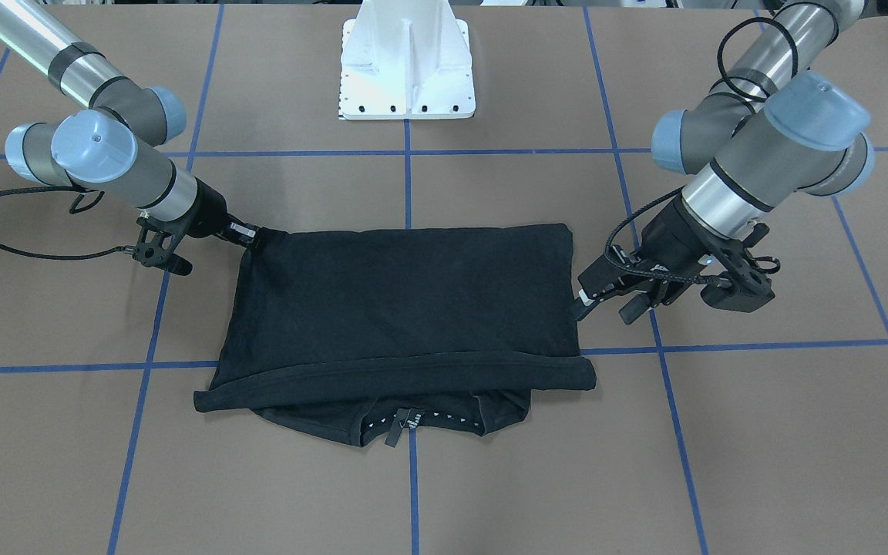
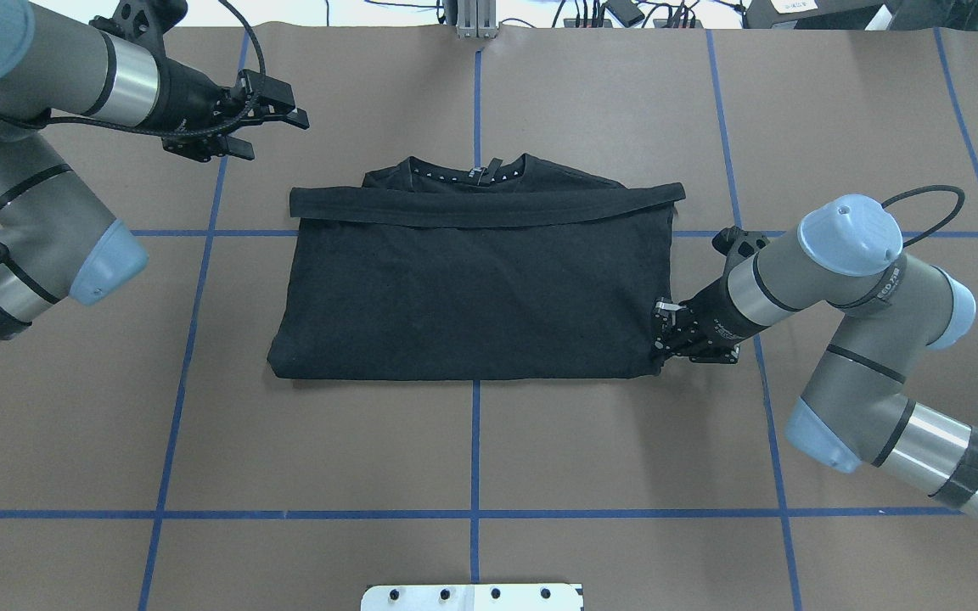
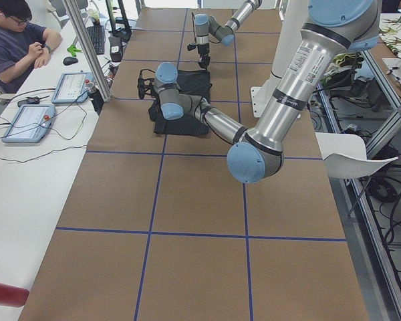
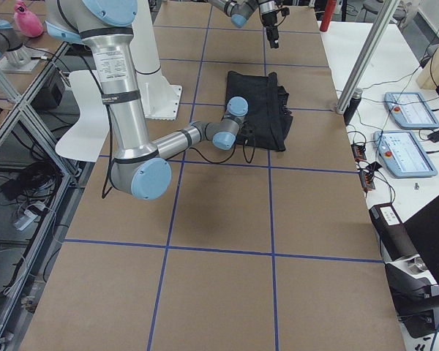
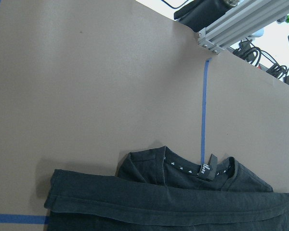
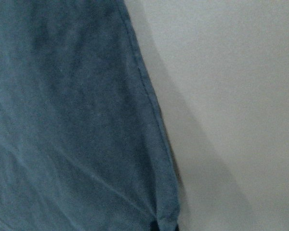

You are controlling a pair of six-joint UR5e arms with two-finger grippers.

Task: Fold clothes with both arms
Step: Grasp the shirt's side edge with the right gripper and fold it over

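Note:
The black T-shirt [image 2: 472, 288] lies folded into a rectangle on the brown table. Its hem band is turned up over the collar [image 2: 472, 174] at the far side, and the collar's white-dotted trim shows beyond it. My right gripper [image 2: 659, 335] is low at the shirt's near right corner, shut on the cloth there. In the front view that corner is drawn to a point at the right gripper [image 1: 253, 235]. The right wrist view is filled by the shirt's edge [image 6: 149, 110]. My left gripper [image 2: 277, 127] hangs raised beyond the shirt's far left corner, open and holding nothing. The left wrist view looks down on the collar [image 5: 207, 168].
The white pedestal base [image 1: 407, 65] stands at the robot's side of the table. Blue tape lines [image 2: 475, 450] grid the brown surface. An aluminium rail [image 5: 241, 21] and cables line the far edge. A person [image 3: 17, 37] sits at a bench with control tablets [image 3: 30, 120].

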